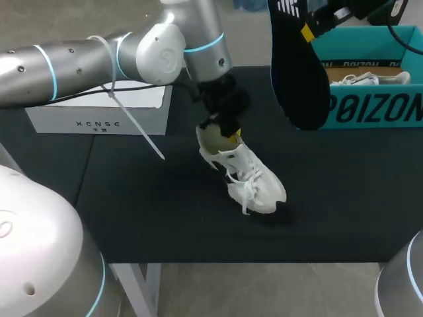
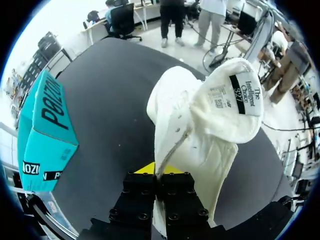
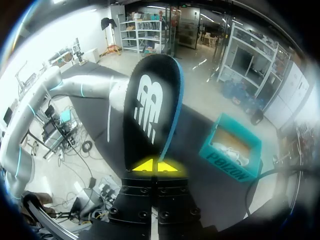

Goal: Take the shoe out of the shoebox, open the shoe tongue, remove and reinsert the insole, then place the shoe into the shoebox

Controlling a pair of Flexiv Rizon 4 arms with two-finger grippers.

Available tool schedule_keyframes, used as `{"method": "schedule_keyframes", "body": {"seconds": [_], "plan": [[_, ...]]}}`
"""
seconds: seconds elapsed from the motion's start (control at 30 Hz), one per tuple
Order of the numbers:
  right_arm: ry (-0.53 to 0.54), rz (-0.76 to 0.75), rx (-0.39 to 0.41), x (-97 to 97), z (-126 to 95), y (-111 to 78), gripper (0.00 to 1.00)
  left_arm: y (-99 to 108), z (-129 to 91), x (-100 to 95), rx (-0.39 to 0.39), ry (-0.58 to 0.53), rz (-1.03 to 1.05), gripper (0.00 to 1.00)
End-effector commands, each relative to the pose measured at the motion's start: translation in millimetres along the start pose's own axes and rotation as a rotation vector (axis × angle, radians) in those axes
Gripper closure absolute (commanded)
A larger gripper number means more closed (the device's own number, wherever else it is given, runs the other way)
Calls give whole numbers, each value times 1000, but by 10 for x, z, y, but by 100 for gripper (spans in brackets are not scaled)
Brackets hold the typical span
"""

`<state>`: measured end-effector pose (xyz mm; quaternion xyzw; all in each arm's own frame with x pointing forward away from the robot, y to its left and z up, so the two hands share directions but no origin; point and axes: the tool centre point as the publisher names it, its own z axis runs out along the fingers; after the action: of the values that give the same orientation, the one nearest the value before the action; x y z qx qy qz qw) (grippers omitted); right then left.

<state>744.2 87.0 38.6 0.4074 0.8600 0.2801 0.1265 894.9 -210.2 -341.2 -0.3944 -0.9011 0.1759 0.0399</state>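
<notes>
White sneaker (image 1: 248, 175) lies on the black table (image 1: 132, 205) near its middle, toe pointing toward the robot, opening turned toward the left gripper (image 1: 228, 132). In the left wrist view the left gripper (image 2: 156, 172) has its jaws drawn narrow and clamped on white material at the edge of the sneaker (image 2: 190, 125) opening, with the labelled tongue (image 2: 235, 100) folded out ahead of it. The right gripper (image 1: 307, 30) holds the black insole (image 1: 297, 79) in the air, hanging downward just beside the teal shoebox (image 1: 377, 109). In the right wrist view the jaws of the right gripper (image 3: 156, 167) are closed on one end of the insole (image 3: 150, 110). The shoebox (image 3: 225, 162) stands open with a second white shoe (image 1: 360, 80) inside. A white box (image 1: 99, 119) sits at the table's far left.
</notes>
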Motion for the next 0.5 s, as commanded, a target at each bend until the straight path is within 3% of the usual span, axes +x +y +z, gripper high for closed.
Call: {"method": "schedule_keyframes", "body": {"seconds": [0.03,0.07,0.17,0.37,0.5], "plan": [[0,1,5,-3,12,23,100,56,-179,-29,47,107,173,100],[0,1,5,-3,12,23,100,43,-208,-13,78,120,204,100],[0,1,5,-3,12,23,100,-13,-286,25,77,159,326,100],[0,1,5,-3,12,23,100,-119,-308,54,-18,231,467,100],[0,1,5,-3,12,23,100,-202,-184,81,-80,252,517,100]]}}
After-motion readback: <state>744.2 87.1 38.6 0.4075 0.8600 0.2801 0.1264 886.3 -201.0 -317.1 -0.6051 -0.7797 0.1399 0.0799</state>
